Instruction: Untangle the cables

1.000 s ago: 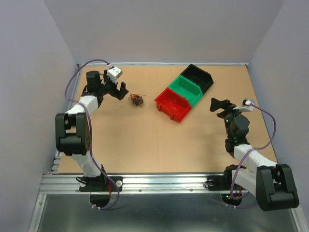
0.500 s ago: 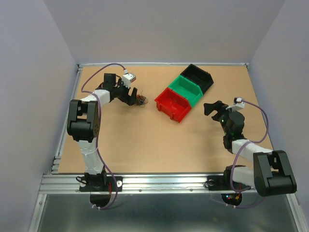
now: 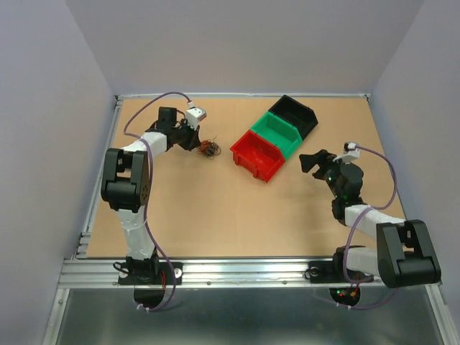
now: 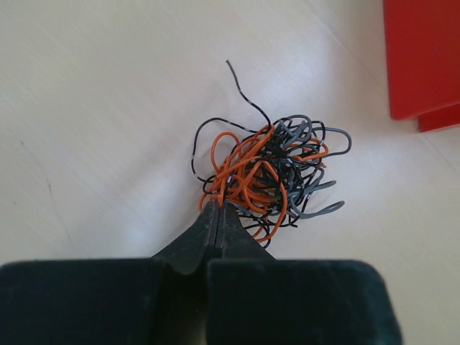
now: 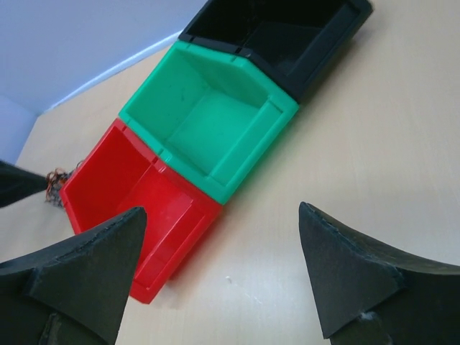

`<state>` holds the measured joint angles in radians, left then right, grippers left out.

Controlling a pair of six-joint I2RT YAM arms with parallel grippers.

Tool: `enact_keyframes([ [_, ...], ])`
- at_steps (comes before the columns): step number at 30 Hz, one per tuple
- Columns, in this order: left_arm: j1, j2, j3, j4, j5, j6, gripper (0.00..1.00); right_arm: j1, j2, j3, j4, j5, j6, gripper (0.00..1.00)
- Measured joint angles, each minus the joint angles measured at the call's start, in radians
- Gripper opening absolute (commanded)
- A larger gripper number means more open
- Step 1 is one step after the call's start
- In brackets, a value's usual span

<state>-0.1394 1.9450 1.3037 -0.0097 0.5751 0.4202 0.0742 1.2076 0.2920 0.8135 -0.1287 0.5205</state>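
Note:
The cables [image 3: 207,149] are a small tangle of orange, black and grey wires [image 4: 269,176] lying on the tan table, left of the bins. My left gripper [image 3: 198,144] is shut, its tips [image 4: 217,206] pressed together on the orange loops at the tangle's near edge. At the right of the table my right gripper [image 3: 309,162] hovers open [image 5: 219,210] with nothing between its fingers, facing the bins. A bit of the tangle [image 5: 54,183] shows at the far left of the right wrist view.
A red bin [image 3: 256,154], a green bin [image 3: 280,133] and a black bin [image 3: 297,116] stand in a diagonal row at the back centre, all empty [image 5: 215,122]. Grey walls enclose the table [image 3: 215,208] on three sides.
My left gripper reached right to the tangle and shut on its edge. The right arm swung a little left toward the bins, its jaws narrowing slightly.

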Motion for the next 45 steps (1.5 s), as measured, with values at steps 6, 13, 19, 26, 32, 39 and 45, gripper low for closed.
enact_keyframes([
  [6, -0.012, -0.063, -0.068, -0.016, 0.078, 0.055, 0.0, 0.121, 0.099, 0.093, -0.002, -0.125, -0.055, 0.84],
  [13, -0.047, -0.229, -0.169, -0.143, 0.232, 0.241, 0.0, 0.357, 0.169, 0.188, -0.007, -0.212, -0.169, 0.75],
  [19, -0.059, -0.317, -0.236, -0.251, 0.337, 0.414, 0.0, 0.518, 0.278, 0.305, -0.02, -0.264, -0.253, 0.74],
  [26, -0.059, -0.323, -0.24, -0.383, 0.417, 0.568, 0.0, 0.653, 0.435, 0.405, -0.031, -0.256, -0.343, 0.74],
  [32, -0.059, -0.323, -0.232, -0.496, 0.466, 0.685, 0.0, 0.693, 0.573, 0.506, -0.052, -0.223, -0.383, 0.67],
  [39, -0.059, -0.343, -0.23, -0.543, 0.488, 0.738, 0.0, 0.703, 0.71, 0.61, -0.063, -0.182, -0.4, 0.12],
  [45, -0.057, -0.536, -0.35, -0.309, 0.405, 0.534, 0.0, 0.706, 0.705, 0.607, -0.064, -0.145, -0.401, 0.0],
])
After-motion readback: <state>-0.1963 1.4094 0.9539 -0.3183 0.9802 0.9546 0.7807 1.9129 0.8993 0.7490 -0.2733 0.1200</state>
